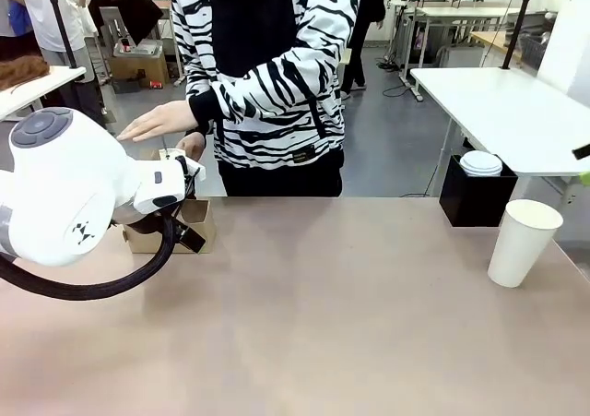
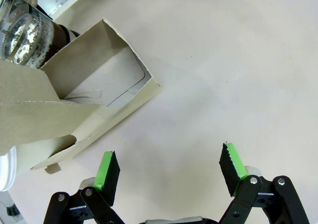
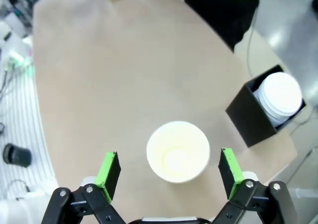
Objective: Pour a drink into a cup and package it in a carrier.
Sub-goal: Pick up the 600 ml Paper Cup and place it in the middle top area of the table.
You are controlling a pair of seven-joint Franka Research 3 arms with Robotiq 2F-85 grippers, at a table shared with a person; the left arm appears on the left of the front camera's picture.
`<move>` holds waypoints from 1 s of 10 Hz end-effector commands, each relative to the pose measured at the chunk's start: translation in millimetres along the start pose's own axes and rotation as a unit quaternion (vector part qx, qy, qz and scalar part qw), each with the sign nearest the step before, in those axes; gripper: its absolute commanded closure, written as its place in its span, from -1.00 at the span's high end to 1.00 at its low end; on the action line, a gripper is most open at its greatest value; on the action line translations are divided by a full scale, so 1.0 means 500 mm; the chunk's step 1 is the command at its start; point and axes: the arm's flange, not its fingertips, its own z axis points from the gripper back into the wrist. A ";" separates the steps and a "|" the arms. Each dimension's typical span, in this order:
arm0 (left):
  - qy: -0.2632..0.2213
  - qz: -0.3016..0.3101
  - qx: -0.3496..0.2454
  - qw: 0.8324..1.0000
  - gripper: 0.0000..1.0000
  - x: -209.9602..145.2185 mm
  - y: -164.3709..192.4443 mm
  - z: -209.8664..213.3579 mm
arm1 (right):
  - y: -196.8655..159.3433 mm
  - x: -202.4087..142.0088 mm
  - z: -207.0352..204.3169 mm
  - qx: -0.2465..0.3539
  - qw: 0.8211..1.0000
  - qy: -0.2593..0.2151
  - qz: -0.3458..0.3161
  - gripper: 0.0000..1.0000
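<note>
The brown cardboard carrier (image 2: 94, 75) lies on the table just beyond my left gripper (image 2: 171, 172), which is open and holds nothing. A clear glass jug (image 2: 22, 28) stands behind the carrier, and the dark drink (image 2: 62, 34) shows through it. In the front view the carrier (image 1: 201, 224) sits at the far left, partly behind my left arm (image 1: 74, 185). The tall white cup (image 1: 523, 242) stands at the right. It is empty (image 3: 177, 151) and lies below my open right gripper (image 3: 170, 173), between the two fingers as seen from above.
A black box (image 1: 475, 199) holding a stack of white lids stands at the far right edge, next to the tall cup. The person stands at the far side, with one hand (image 1: 159, 121) held over the carrier area. The table's middle (image 1: 323, 296) is bare.
</note>
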 end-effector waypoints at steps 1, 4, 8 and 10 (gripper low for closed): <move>0.000 0.000 0.000 1.000 1.00 0.000 0.000 0.000 | -0.060 -0.066 -0.036 0.033 0.995 -0.055 0.077 1.00; 0.000 0.000 0.000 1.000 1.00 0.000 0.000 0.000 | -0.117 -0.157 -0.084 0.055 0.990 -0.124 0.044 1.00; 0.000 0.000 0.000 1.000 1.00 0.000 0.000 0.000 | -0.047 -0.120 -0.053 0.017 0.995 -0.075 0.063 1.00; 0.000 0.000 0.000 1.000 1.00 0.000 0.000 0.000 | -0.081 -0.180 -0.050 0.008 0.990 -0.136 0.040 1.00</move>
